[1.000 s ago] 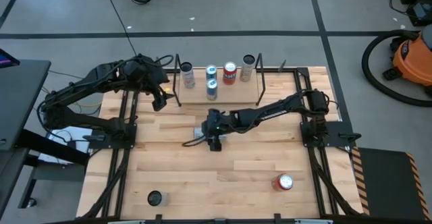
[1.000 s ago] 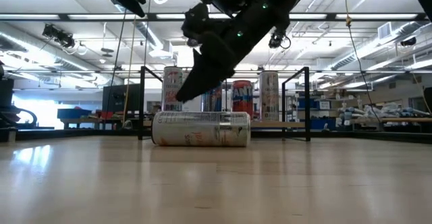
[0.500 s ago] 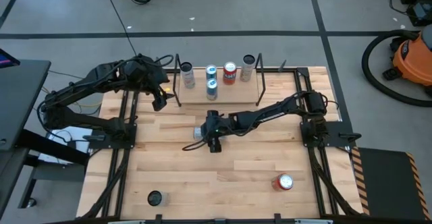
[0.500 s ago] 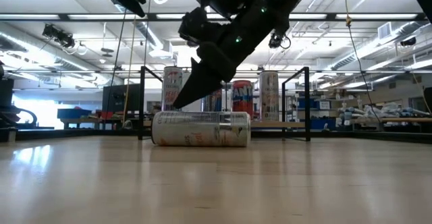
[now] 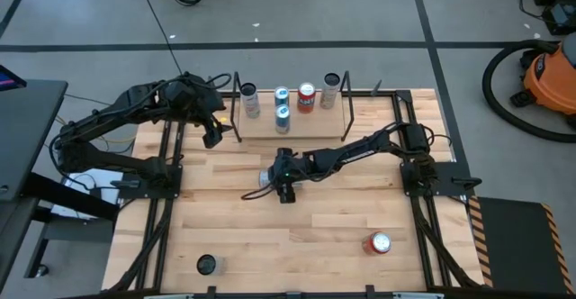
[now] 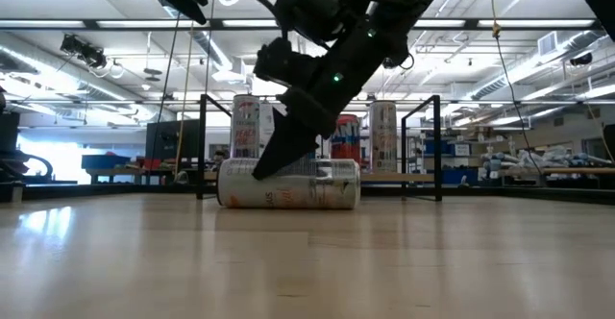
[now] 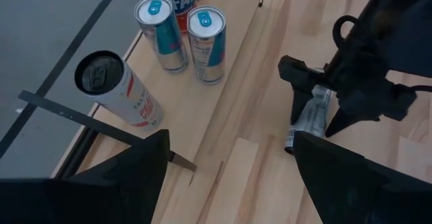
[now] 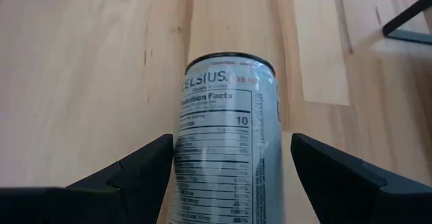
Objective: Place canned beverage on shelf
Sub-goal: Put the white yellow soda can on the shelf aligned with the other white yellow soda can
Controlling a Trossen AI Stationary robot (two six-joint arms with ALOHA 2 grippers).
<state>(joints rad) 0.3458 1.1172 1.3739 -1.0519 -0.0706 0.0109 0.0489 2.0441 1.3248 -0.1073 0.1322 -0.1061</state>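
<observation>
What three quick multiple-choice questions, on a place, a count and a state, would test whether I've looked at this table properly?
1. Where is the right gripper?
A. Over the lying can mid-table
B. At the shelf
C. Beside the red can near the front edge

2. How many cans stand on the shelf?
A. Two
B. Five
C. Eight

3. How are the right gripper's fingers?
A. Shut empty
B. Open, one each side of the can
C. Hidden

Answers: 1 A, the high view shows it there. 2 B, five tops counted from above. 3 B, right wrist view shows gaps both sides.

Grey floor [image 5: 360,11] crossed by dark lines surrounds the wooden table [image 5: 297,236]. An orange vacuum [image 5: 551,76] sits beside it. Overhead, long ceiling lights [image 6: 115,45] glow above distant workbenches [image 6: 538,173].
</observation>
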